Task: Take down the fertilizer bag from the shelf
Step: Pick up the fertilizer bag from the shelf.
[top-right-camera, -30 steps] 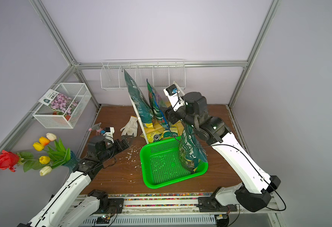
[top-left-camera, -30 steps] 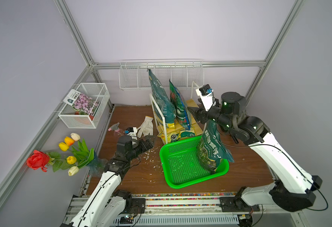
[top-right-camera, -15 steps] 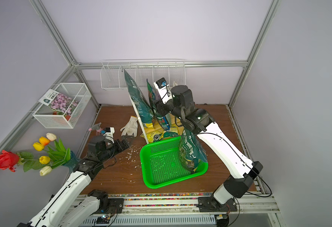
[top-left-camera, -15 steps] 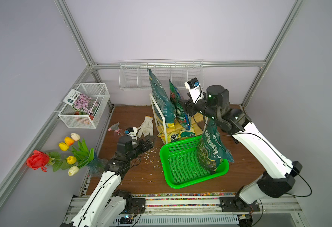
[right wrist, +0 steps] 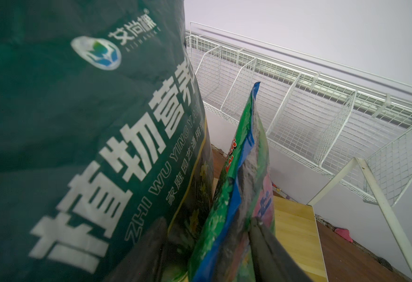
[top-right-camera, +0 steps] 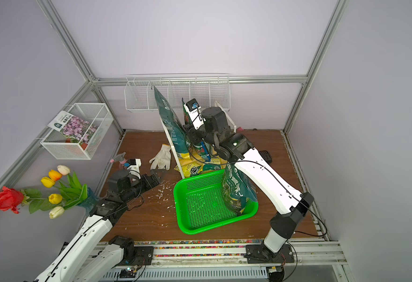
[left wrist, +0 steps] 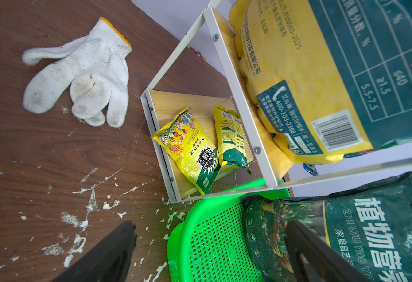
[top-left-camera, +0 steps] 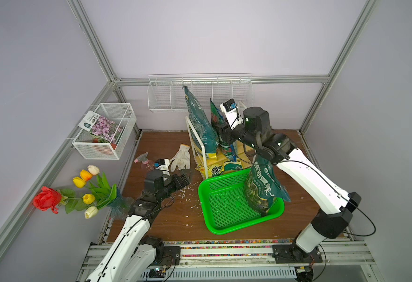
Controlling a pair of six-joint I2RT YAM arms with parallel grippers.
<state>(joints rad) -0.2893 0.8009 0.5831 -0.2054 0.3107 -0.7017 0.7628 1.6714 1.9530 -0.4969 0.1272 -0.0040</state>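
The shelf [top-left-camera: 190, 131] [top-right-camera: 173, 151] stands at the back of the table. On its top board [right wrist: 295, 227] stands a tall dark green fertilizer bag [top-left-camera: 200, 122] [top-right-camera: 169, 119] next to a smaller green-and-blue fertilizer bag [top-left-camera: 216, 114] [right wrist: 244, 171]. My right gripper [top-left-camera: 221, 134] [right wrist: 207, 219] is open and straddles the smaller bag. One finger touches it and the other stands apart. A third dark green bag [top-left-camera: 261, 185] [left wrist: 371, 219] leans in the green basket [top-left-camera: 224, 227]. My left gripper [top-left-camera: 185, 174] [left wrist: 210, 224] hangs open and empty left of the basket.
Two yellow packets [left wrist: 190, 146] lie on the shelf's lower board. A white glove [top-left-camera: 181, 156], a pink spray bottle [top-left-camera: 144, 161] and white flakes lie on the table. Artificial flowers [top-left-camera: 78, 193], a mesh box basket [top-left-camera: 105, 131] and a wire rack [top-left-camera: 200, 95] line the walls.
My right arm has swung left from beside the shelf to the bags on its top, and its jaws have narrowed around the green-and-blue bag. The left arm has not moved.
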